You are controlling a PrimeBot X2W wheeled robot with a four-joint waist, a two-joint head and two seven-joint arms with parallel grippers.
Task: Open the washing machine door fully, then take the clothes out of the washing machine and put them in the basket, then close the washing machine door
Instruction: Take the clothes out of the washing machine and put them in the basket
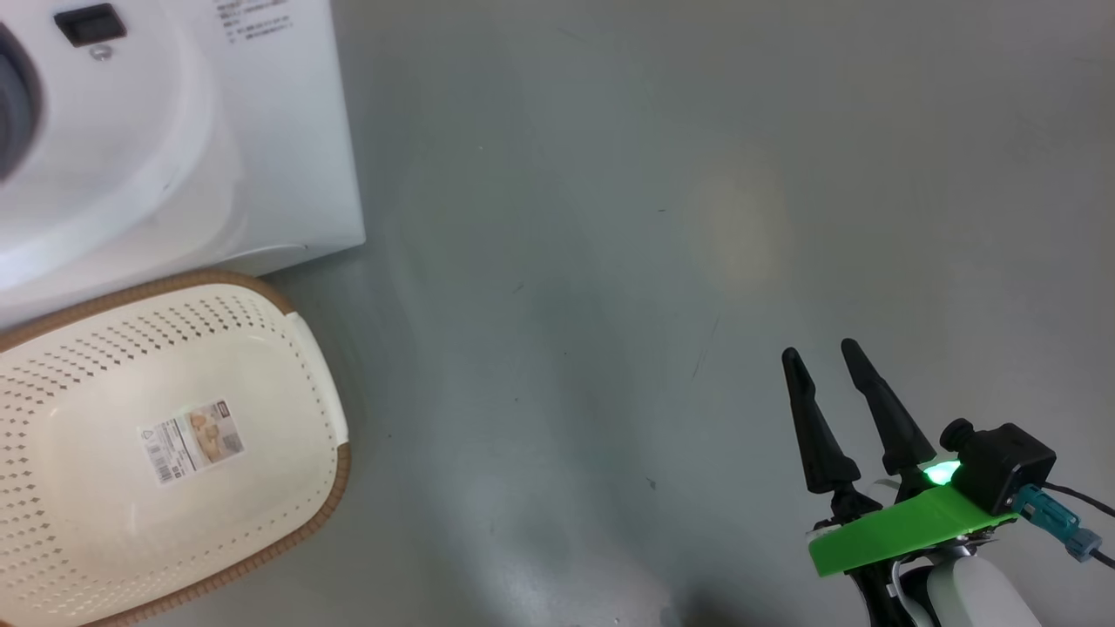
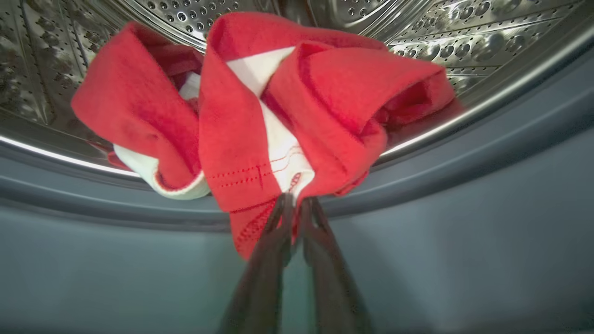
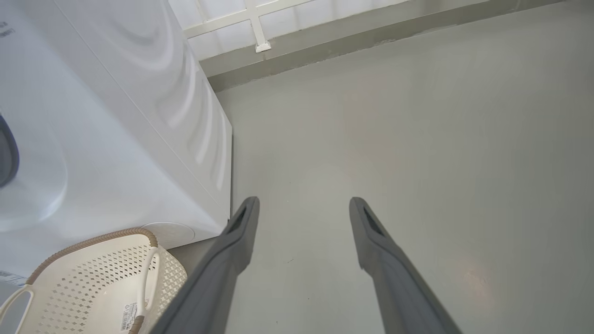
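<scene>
My left hand (image 2: 297, 204) pinches the hem of the clothes (image 2: 287, 116), bunched straight ahead on the front lip of the drum (image 2: 464, 41). The empty basket (image 1: 174, 453) sits on the floor (image 1: 610, 261) just beside the washing machine (image 1: 218, 131). My right hand (image 1: 821, 348) hangs wide, farther off.

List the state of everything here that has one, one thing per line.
washing machine, front opening uncovered
drum, holding the load
clothes, bunched near the drum's lip, one edge pinched
left end effector, shut on the clothes
right end effector, open, holding nothing
basket, upright, empty
</scene>
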